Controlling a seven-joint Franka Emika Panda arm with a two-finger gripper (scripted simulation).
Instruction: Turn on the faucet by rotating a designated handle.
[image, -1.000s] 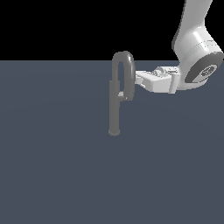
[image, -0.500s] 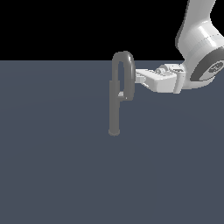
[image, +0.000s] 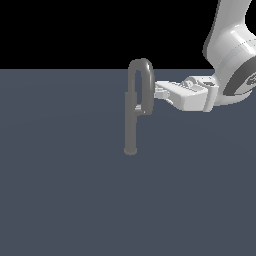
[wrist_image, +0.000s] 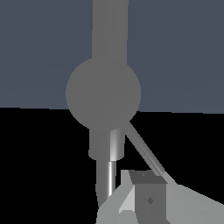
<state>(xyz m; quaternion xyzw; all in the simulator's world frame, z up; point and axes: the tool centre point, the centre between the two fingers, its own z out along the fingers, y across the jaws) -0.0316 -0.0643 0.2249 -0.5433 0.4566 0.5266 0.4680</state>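
The gripper (image: 159, 93) reaches in level, its tips right beside the gooseneck spout of the faucet (image: 131, 125), which stands on the bare grey floor (image: 60, 190). How wide the jaws stand, I cannot tell. The handle (wrist_image: 144, 151), a thin silver lever, slants off the column to meet the fingertip (wrist_image: 148, 197). It looks rigid, smooth and probably slippery, so push near its free end. Only the spout itself crowds the approach.

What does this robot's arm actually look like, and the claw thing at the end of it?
The arm is glossy white with fat, rounded segments and a dark grey band at one joint. Its gripper is a boxy, pale grey-white block that narrows to short fingers; in the wrist view one finger looks darker grey. No cables show, but a printed logo does, on the dark grey band.
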